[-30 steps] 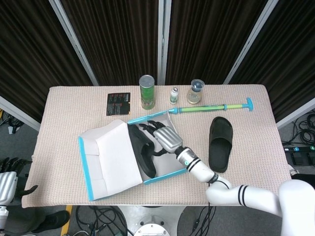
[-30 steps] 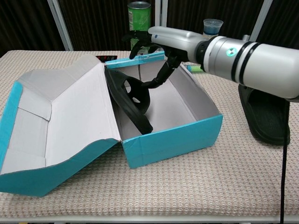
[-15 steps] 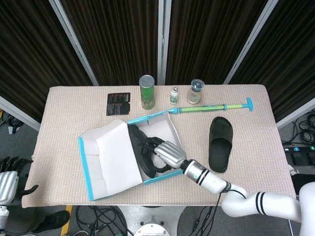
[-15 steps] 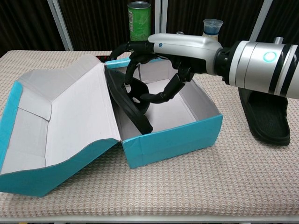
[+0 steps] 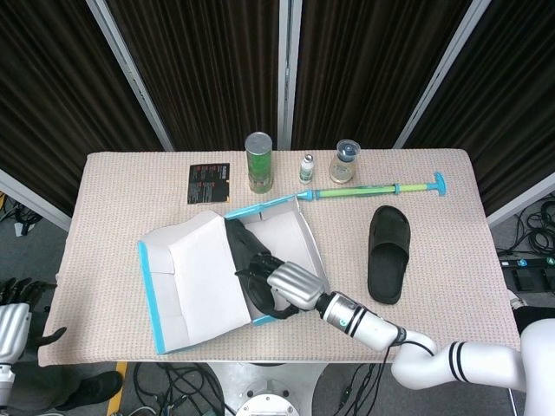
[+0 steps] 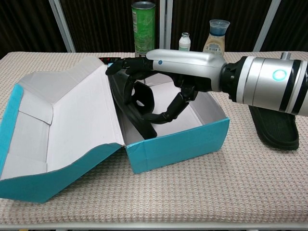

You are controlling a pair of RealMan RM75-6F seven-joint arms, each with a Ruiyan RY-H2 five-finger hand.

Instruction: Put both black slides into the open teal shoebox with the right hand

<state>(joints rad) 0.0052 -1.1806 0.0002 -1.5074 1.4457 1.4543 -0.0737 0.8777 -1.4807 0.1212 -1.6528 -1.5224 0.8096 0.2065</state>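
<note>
The teal shoebox (image 5: 303, 232) (image 6: 178, 142) stands open at the table's front, its lid (image 5: 192, 282) (image 6: 57, 130) folded out to the left. One black slide (image 5: 249, 260) (image 6: 136, 106) stands on edge inside, leaning on the box's left wall. My right hand (image 5: 290, 284) (image 6: 180, 65) reaches into the box from the front right. Its fingers (image 6: 124, 65) lie spread over the slide's top edge and its thumb (image 6: 166, 114) touches the slide low down. The second black slide (image 5: 388, 253) (image 6: 275, 126) lies on the cloth to the right of the box. My left hand (image 5: 10, 322) hangs off the table's front left, holding nothing.
Along the back stand a green can (image 5: 258, 161) (image 6: 143, 21), a small white bottle (image 5: 306, 167) (image 6: 185, 41) and a jar with a blue lid (image 5: 346, 162) (image 6: 215, 33). A long green and teal pump (image 5: 373, 188) lies behind the box, a black card (image 5: 209, 183) at back left.
My right hand has moved from the box's far end toward its front left, coming over the standing slide. The slide has stayed against the left wall. The left hand has not moved.
</note>
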